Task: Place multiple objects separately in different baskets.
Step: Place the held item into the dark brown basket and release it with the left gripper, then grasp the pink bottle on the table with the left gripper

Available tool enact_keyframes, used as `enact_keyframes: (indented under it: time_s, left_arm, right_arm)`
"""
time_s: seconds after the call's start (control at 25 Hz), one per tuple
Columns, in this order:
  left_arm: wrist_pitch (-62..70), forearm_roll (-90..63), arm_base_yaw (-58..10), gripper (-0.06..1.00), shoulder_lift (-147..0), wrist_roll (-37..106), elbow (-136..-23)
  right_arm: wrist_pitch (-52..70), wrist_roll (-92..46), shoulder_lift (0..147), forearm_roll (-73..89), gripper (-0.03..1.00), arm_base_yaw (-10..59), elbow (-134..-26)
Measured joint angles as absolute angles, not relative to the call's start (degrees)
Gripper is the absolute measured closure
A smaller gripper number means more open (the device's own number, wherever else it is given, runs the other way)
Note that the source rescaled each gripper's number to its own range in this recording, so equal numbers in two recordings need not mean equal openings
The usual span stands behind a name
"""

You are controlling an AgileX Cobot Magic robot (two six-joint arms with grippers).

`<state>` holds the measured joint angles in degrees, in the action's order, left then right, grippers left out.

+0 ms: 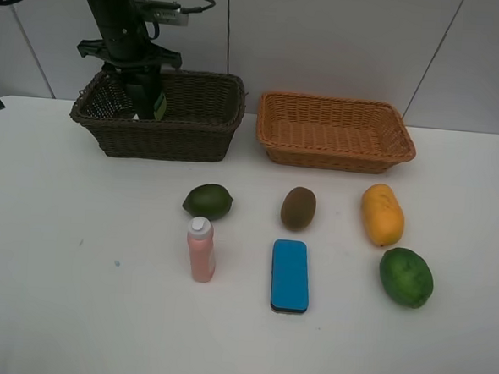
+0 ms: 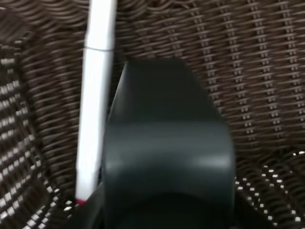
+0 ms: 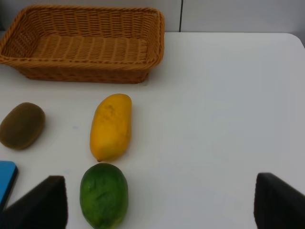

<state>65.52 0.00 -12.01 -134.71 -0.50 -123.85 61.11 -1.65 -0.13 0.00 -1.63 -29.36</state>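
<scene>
My left gripper (image 1: 144, 80) reaches down into the dark brown basket (image 1: 193, 137) and is shut on the dark green pump bottle (image 1: 151, 96), which fills the left wrist view (image 2: 167, 143). The white-pink tube (image 2: 95, 105) lies on the basket floor (image 2: 257, 71) beside it. On the table lie a green fruit (image 1: 208, 201), the kiwi (image 1: 298, 208), the mango (image 1: 382, 215), a second green fruit (image 1: 406, 277), the pink bottle (image 1: 201, 249) and the blue eraser (image 1: 290, 276). My right gripper (image 3: 162, 205) is open above the table near the mango (image 3: 111, 126) and green fruit (image 3: 104, 194).
The light orange-tan basket (image 1: 333, 158) stands empty at the back right, to the right of the dark one; it also shows in the right wrist view (image 3: 152, 67). The kiwi (image 3: 22, 125) and an eraser corner (image 3: 5, 181) show there too. A wall is behind the baskets.
</scene>
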Motion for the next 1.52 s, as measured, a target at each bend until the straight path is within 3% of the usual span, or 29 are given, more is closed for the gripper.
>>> enact_keyframes:
  time_s: [0.16, 0.36, 0.44, 1.24, 1.52]
  left_arm:
    - [65.2, 0.0, -12.0, 0.57, -135.0, -0.5, -124.0]
    - [65.3, 0.0, -12.0, 0.18, -135.0, -0.5, -124.3]
    - [65.5, 0.0, -12.0, 0.12, -135.0, 0.0, -124.3]
    - [68.7, -3.7, -13.4, 0.1, -126.5, 2.6, -124.5]
    - [68.7, -4.0, -19.5, 0.1, -115.9, 2.4, -114.7]
  right_arm:
    - [61.1, -1.6, -0.1, 0.0, -0.03, -1.6, -29.4]
    - [61.1, -1.6, -0.1, 0.0, -0.03, -1.6, -29.4]
    - [61.1, -1.6, -0.1, 0.0, -0.03, -1.6, -29.4]
    - [61.1, -1.6, -0.1, 0.0, -0.03, -1.6, -29.4]
    - [61.1, -1.6, -0.1, 0.0, -0.03, -1.6, -29.4]
